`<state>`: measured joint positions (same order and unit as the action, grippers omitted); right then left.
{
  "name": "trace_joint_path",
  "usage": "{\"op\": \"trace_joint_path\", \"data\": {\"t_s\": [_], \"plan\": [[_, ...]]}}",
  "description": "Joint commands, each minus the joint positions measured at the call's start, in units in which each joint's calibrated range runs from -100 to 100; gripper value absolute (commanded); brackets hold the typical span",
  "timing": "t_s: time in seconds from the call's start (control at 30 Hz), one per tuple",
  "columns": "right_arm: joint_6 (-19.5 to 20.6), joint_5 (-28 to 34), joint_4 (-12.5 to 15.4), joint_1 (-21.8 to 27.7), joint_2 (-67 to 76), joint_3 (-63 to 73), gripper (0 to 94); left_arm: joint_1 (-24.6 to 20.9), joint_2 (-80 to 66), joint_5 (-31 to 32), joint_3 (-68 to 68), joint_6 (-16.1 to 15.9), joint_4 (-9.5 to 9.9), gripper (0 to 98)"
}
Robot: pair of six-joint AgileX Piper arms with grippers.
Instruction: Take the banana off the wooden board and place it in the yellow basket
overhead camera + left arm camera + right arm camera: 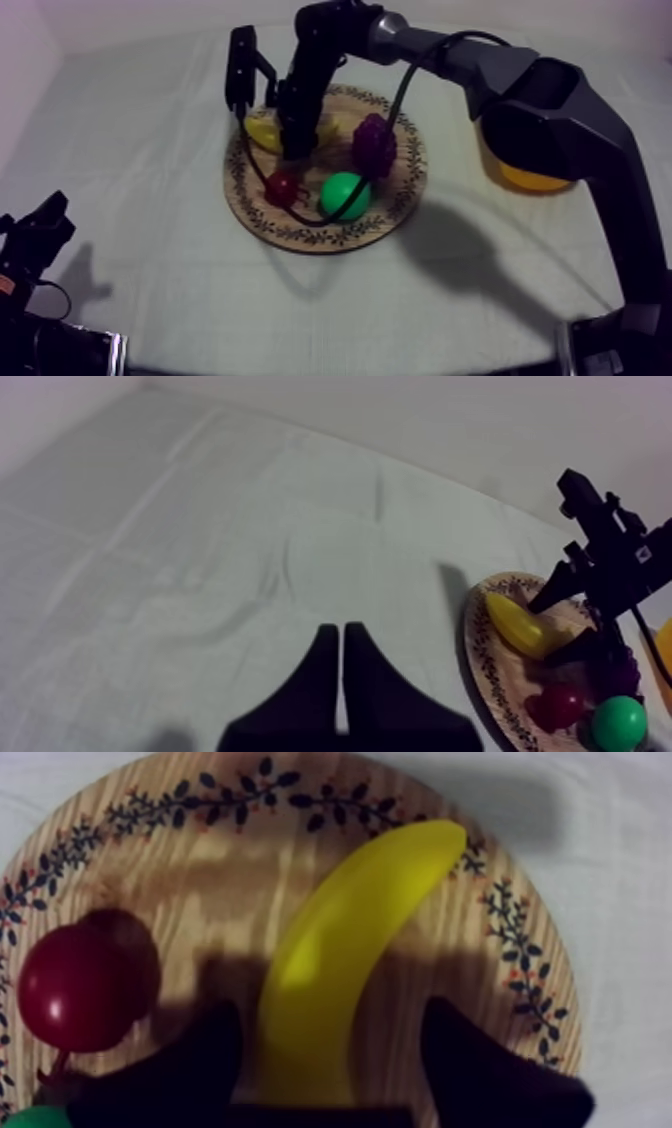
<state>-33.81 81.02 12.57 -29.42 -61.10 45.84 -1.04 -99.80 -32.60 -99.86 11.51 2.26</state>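
Observation:
The yellow banana (262,132) lies on the far left part of the round wooden board (300,235). My right gripper (293,150) reaches down over it from the upper right. In the right wrist view the gripper (332,1014) is open, one black finger on each side of the banana (340,952); the fingers (470,1062) are low over the board (300,802). The yellow basket (530,178) stands at the right, mostly hidden behind the right arm. My left gripper (45,215) rests low at the left, its fingers (320,676) shut as a narrow wedge over bare cloth.
On the board also lie purple grapes (373,143), a small red fruit (282,187) and a green toy fruit (345,193). The red fruit (75,992) sits close beside the gripper's finger. Bare cloth surrounds the board.

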Motion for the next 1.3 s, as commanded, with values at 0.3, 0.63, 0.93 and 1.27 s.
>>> {"op": "trace_joint_path", "data": {"t_s": [0.3, 0.63, 0.93, 1.27], "plan": [[0.8, -0.4, -0.6, -0.4, 1.3, -3.5, 13.3, 0.0, 0.0, 0.0, 0.0, 0.0, 0.01, 0.1], [0.6, -1.6, 0.2, 1.4, 16.7, -15.8, 11.9, 0.0, 0.0, 0.0, 0.0, 0.0, 0.01, 0.1], [2.0, -3.0, -0.5, 5.5, 35.7, -28.1, 12.5, 0.0, 0.0, 0.0, 0.0, 0.0, 0.01, 0.1], [5.5, -3.7, -1.3, 15.7, 51.5, -36.5, 12.8, 0.0, 0.0, 0.0, 0.0, 0.0, 0.01, 0.1]]}}
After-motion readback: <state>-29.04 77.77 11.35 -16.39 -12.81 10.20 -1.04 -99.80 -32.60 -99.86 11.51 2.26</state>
